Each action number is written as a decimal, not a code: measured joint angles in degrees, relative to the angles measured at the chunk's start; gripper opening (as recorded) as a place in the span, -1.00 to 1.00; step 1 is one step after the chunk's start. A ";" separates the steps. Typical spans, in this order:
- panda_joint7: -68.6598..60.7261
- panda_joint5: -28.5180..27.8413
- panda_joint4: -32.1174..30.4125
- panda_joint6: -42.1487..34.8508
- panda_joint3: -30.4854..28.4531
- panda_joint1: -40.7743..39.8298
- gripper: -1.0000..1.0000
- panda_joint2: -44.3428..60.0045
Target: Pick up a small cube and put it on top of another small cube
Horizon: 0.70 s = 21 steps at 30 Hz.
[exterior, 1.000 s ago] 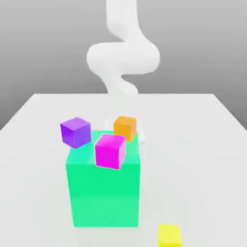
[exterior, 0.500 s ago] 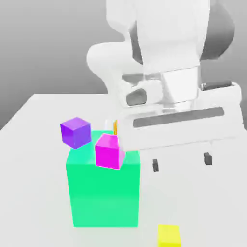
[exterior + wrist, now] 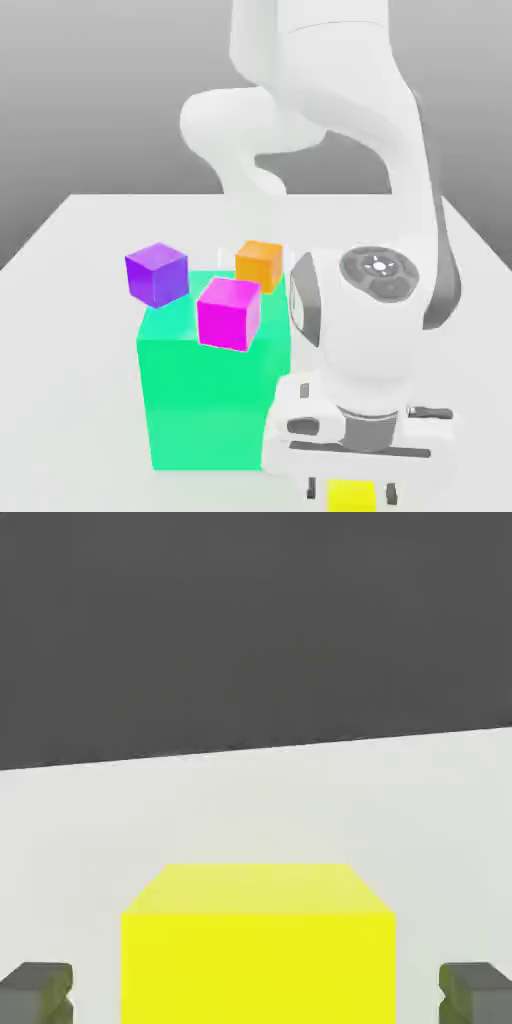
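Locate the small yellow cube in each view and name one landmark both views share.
Exterior view: the yellow cube sits at the bottom edge, directly under the hand, to the right of the big green block.
Hand view: the cube sits between the two fingertips.
Shared landmark: the white table.

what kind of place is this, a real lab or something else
Most likely a simulated test scene, not a real lab: a plain white table against a blank grey backdrop, flat-coloured blocks such as the big green block and the yellow cube, and a smooth white arm whose claw sits at the yellow cube.
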 joint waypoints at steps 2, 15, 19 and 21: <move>0.03 -0.03 0.00 0.03 0.01 -0.01 -1.00 0.00; -10.87 9.27 -3.30 -13.76 5.55 -2.85 -1.00 -15.91; -16.41 12.16 -4.71 -19.75 5.86 -4.49 -1.00 -23.24; -18.13 12.03 -5.54 -22.89 5.37 -5.41 -1.00 -27.34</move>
